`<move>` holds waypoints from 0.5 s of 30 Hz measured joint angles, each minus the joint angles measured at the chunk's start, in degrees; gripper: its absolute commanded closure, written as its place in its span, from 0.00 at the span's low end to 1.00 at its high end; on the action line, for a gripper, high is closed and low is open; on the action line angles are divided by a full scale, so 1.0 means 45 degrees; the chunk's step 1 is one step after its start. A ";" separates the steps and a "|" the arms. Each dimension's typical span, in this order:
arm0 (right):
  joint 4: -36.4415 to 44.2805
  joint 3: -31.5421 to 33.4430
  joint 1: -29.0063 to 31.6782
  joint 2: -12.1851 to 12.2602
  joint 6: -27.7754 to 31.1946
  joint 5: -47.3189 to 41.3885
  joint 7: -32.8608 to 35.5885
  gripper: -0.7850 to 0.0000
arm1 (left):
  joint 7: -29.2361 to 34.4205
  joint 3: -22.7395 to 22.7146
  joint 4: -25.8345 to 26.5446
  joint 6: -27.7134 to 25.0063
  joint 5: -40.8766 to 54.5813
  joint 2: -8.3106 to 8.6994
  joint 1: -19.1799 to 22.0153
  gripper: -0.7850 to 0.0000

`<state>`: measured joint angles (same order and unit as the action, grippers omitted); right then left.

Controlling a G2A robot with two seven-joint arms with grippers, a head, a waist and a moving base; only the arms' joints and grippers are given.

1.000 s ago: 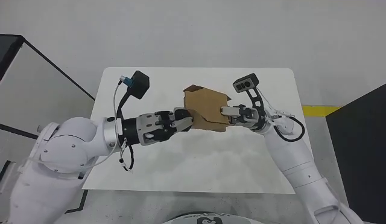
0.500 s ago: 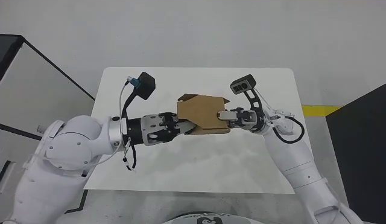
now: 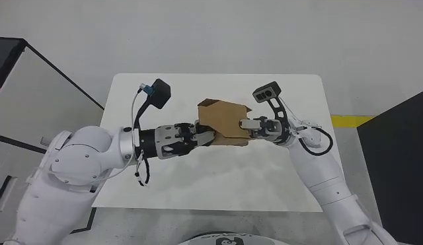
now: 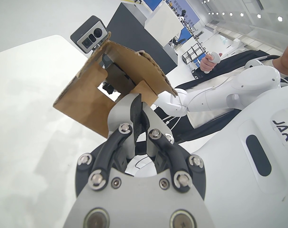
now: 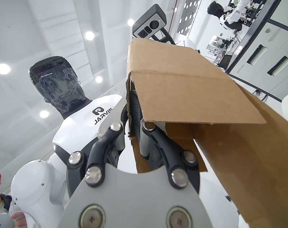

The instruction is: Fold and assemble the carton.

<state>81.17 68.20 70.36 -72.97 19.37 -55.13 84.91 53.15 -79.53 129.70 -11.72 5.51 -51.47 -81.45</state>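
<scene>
A brown cardboard carton (image 3: pixel 223 121) hangs above the middle of the white table (image 3: pixel 165 93), held by the right arm. My left gripper (image 3: pixel 206 135) is shut, its fingertips against the carton's left edge. In the left wrist view the carton (image 4: pixel 91 96) is an open sleeve, and the left gripper (image 4: pixel 140 106) rests against a small flap at its corner. My right gripper (image 3: pixel 246 124) is shut on the carton's right side. Up close, the right gripper (image 5: pixel 134 117) clamps a flap edge of the carton (image 5: pixel 182 88), whose panels spread away from it.
The table runs out to a near edge (image 3: pixel 211 209) in front of the arms. A dark frame (image 3: pixel 39 67) stands off the table's left side and a dark cabinet (image 3: pixel 396 152) off its right.
The carton has turned between the two grippers, first swinging left and flattening, then shifting slightly back to the right. Only the right gripper kept hold of it.
</scene>
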 measured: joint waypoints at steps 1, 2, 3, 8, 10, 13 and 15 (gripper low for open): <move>-0.0014 -0.0048 -0.0016 -0.0011 -0.0011 0.0003 0.0011 1.00 | -0.0002 0.0064 -0.0014 -0.0002 -0.0026 -0.0005 0.0014 1.00; -0.0025 -0.0084 -0.0031 -0.0020 -0.0023 0.0008 0.0023 1.00 | -0.0013 0.0104 -0.0024 -0.0008 -0.0038 -0.0009 0.0029 1.00; -0.0037 -0.0112 -0.0047 -0.0027 -0.0031 0.0013 0.0031 1.00 | -0.0018 0.0135 -0.0037 -0.0012 -0.0046 -0.0012 0.0045 1.00; -0.0157 -0.0131 -0.0105 -0.0049 -0.0024 -0.0001 0.0025 1.00 | -0.0086 0.0056 -0.0110 0.0029 -0.0082 -0.0011 0.0092 1.00; -0.0215 -0.0082 -0.0119 -0.0050 0.0005 -0.0015 -0.0005 1.00 | -0.0126 -0.0063 -0.0172 0.0030 -0.0081 -0.0003 0.0067 1.00; -0.0254 -0.0041 -0.0117 -0.0053 0.0022 -0.0034 -0.0022 1.00 | -0.0121 -0.0165 -0.0186 0.0002 -0.0042 0.0006 0.0005 1.00; -0.0279 -0.0038 -0.0116 -0.0056 0.0022 -0.0037 -0.0022 1.00 | -0.0078 -0.0148 -0.0142 -0.0023 -0.0015 0.0008 -0.0033 1.00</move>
<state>79.91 68.03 69.83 -73.22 19.47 -55.29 84.81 52.80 -80.19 129.06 -11.82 5.44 -51.44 -81.60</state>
